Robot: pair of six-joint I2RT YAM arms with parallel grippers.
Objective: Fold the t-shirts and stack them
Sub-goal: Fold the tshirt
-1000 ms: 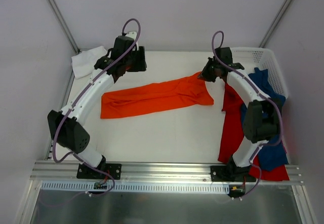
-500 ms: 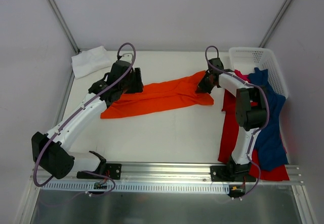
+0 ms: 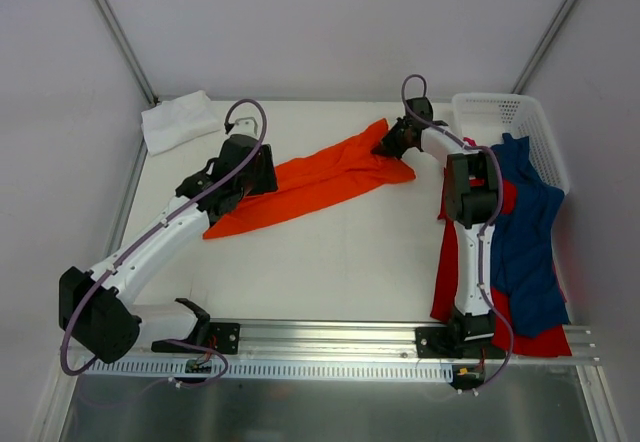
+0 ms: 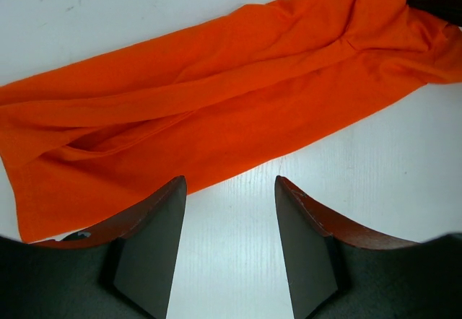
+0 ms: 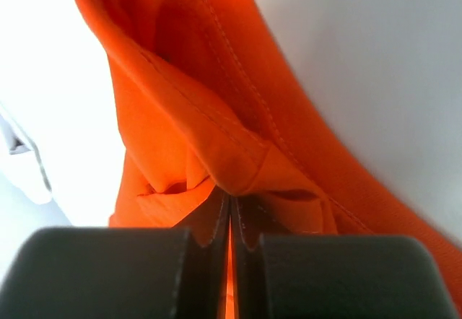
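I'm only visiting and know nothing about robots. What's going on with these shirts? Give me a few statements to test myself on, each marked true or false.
1. The right claw is shut on the orange shirt. True.
2. The left claw grips the orange shirt too. False: it is open at the shirt's edge, with nothing between its fingers.
3. The white shirt lies in the basket. False: it sits on the table at the far left corner, and the basket is at the far right.
4. The blue shirt lies partly over the red shirt. True.
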